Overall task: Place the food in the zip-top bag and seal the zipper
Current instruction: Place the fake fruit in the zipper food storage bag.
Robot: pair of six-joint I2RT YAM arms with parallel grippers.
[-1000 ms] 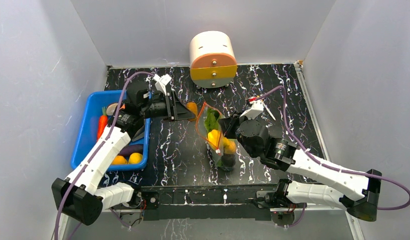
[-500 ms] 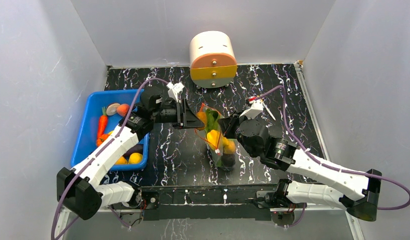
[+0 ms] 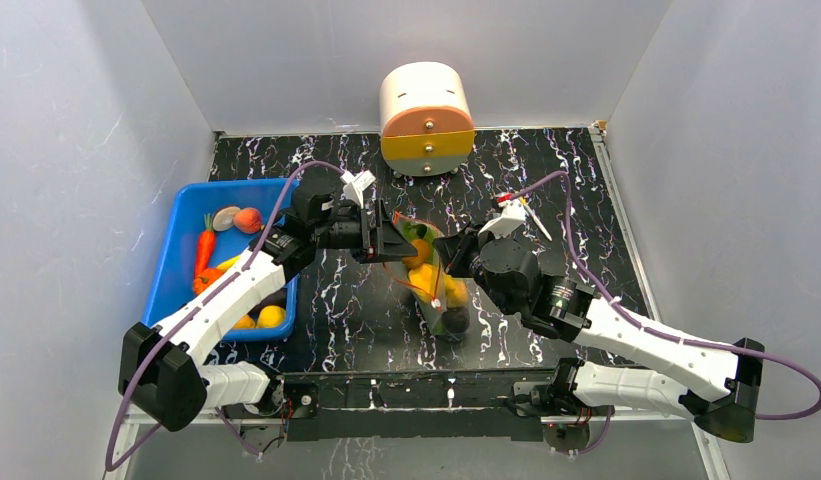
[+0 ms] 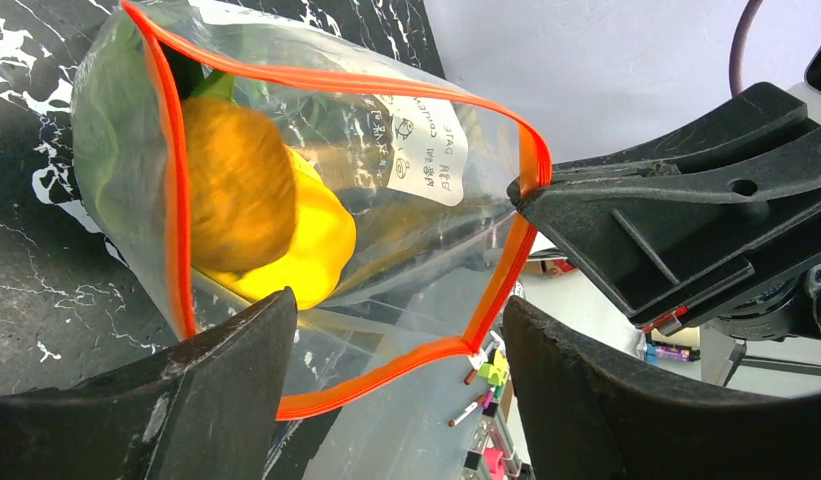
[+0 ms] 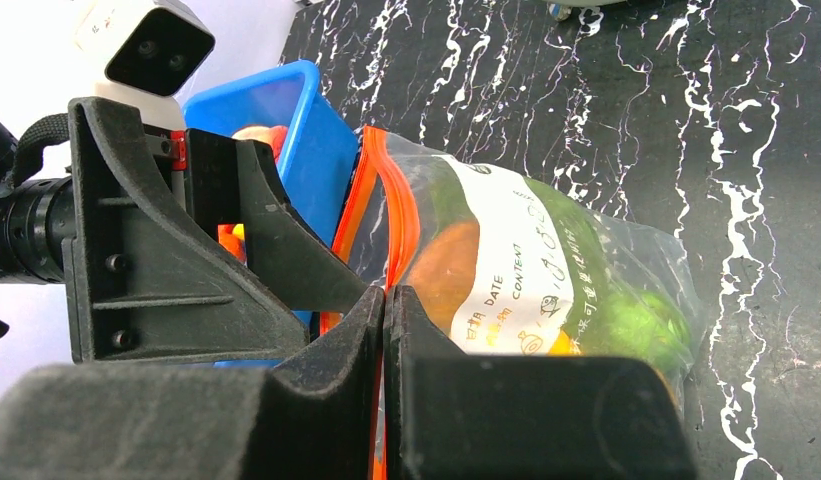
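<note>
Now, left gripper (image 4: 398, 312) open and empty at bag (image 4: 426, 150) mouth, orange food (image 4: 231, 185) inside, right gripper (image 5: 386, 300) clamped on the zipper (image 4: 179, 200) rim.

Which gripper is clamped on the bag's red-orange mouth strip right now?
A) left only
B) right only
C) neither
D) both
B: the right gripper is shut on the zipper at one corner of the zip-top bag, while the left gripper stands open in front of the mouth.
</note>
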